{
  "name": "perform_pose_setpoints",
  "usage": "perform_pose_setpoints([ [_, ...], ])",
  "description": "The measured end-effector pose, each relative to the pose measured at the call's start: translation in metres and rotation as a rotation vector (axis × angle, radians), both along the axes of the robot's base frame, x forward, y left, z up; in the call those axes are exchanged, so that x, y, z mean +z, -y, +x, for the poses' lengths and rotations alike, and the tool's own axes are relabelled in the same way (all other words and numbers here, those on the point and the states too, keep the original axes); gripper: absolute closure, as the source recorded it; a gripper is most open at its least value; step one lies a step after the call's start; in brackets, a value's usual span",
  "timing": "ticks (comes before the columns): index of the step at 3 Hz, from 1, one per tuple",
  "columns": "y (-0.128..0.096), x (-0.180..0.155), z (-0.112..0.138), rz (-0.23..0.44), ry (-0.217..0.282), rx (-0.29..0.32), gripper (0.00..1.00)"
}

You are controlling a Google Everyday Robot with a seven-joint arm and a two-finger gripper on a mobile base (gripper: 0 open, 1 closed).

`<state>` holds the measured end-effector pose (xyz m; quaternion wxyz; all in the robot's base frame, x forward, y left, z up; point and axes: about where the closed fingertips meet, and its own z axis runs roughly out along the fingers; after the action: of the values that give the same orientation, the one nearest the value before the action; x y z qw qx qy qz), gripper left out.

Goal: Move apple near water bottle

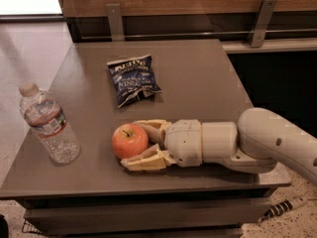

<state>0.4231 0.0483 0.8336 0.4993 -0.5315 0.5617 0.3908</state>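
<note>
Near the table's [208, 83] front edge the apple [130, 140] is being clasped by the gripper [132, 147], apparently touching the surface, just short of the water bottle [48, 124]; a careless release is risking a roll toward the farther chip bag [132, 80]

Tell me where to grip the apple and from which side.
Grip the apple across its widest middle, coming in from the picture's right: it is round with its stem up, so the sides give even contact. The gripper is there now, jaws shut on it, right of the bottle.
</note>
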Motion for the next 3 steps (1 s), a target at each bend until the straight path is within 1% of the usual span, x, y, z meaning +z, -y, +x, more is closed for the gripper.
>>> perform_pose_setpoints([
  [1,-0.031,-0.010,0.004,-0.009,0.011,0.058,1.00],
  [2,-0.049,-0.011,0.007,-0.012,0.022,0.099,1.00],
  [3,-0.051,-0.011,0.005,-0.012,0.023,0.104,0.76],
])
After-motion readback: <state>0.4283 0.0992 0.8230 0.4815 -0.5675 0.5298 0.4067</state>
